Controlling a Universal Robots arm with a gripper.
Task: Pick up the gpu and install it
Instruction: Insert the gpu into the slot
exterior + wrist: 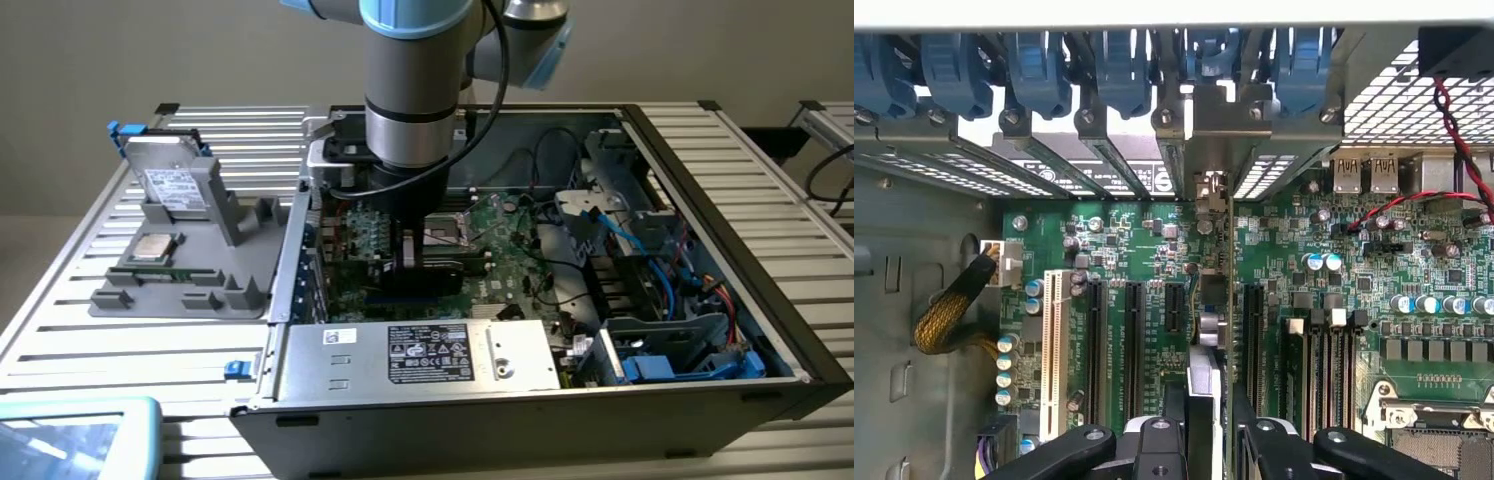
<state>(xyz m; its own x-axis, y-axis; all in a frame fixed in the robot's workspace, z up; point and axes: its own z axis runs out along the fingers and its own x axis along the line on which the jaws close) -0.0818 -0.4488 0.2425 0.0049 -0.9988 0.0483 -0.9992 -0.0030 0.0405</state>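
Slatted aluminium tabletop [80, 330] runs under everything, and on it lies an open computer case [534, 430] with its side panel off. From where I stand the grey and blue arm [414, 80] comes straight down into the case, over the green motherboard [501, 235].

The gripper [424, 240] is low among the expansion slots. It is clamped on the gpu [427, 282], which stands on its long edge beneath it as a dark slab. The wrist view gives the close look. The gripper [1209, 435] has a black finger [1254, 445] on either side of the card. The gpu [1212, 310] is seen edge-on, a thin strip running away towards the back wall of the case. Its far end meets the row of rear slot openings under the blue latches [1034, 70]. Black slots [1132, 340] lie beside it on one side, and a white slot [1052, 340] sits beyond those. Its lower edge looks to be down at the board, though I cannot tell whether it is seated in a slot.

A yellow-sleeved cable [949, 310] curls by the case wall, and red and black wires [1454, 130] cross the far corner.

On the exterior view's left, beside the case, a grey holder [254, 270] carries a silver drive [174, 185] propped upright and a small square processor chip [156, 247] lying flat. The labelled power supply [427, 355] fills the near edge of the case.
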